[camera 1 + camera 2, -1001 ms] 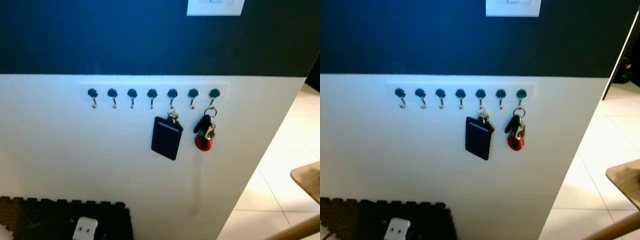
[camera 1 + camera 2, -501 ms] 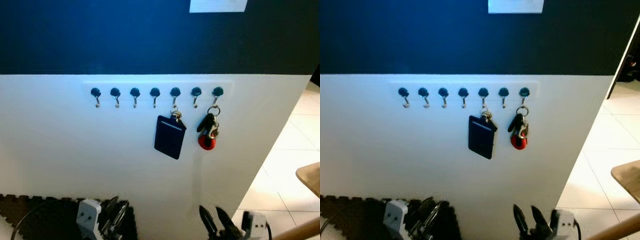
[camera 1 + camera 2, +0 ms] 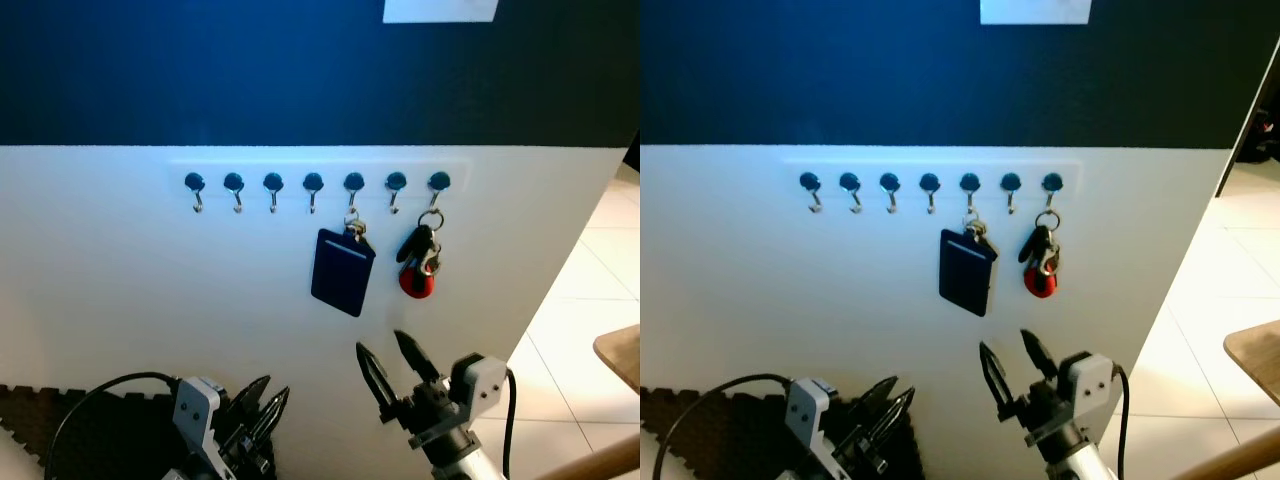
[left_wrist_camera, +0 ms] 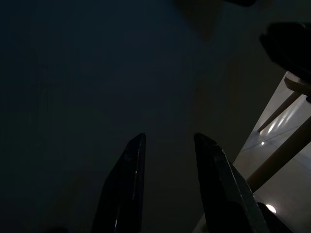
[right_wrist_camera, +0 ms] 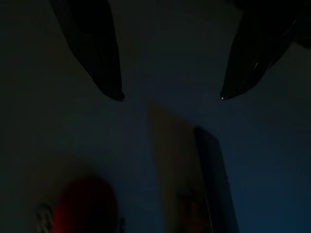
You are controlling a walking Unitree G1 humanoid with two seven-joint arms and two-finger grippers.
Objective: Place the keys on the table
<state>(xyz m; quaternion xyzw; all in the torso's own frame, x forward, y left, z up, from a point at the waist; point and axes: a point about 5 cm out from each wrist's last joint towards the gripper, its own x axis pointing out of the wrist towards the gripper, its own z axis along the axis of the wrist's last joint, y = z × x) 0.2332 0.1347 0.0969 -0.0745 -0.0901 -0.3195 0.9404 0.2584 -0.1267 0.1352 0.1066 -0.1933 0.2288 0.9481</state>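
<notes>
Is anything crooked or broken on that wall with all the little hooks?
Nothing looks broken. The blue card holder hangs a bit tilted from its hook, and the keys with the red tag hang straight from the last hook. The other five hooks are bare.

Hook rail [image 3: 315, 181] on wall: keys [image 3: 419, 262] hang off rightmost hook, card tag [image 3: 342, 271] two hooks left, right gripper [image 3: 387, 360] below both.
</notes>
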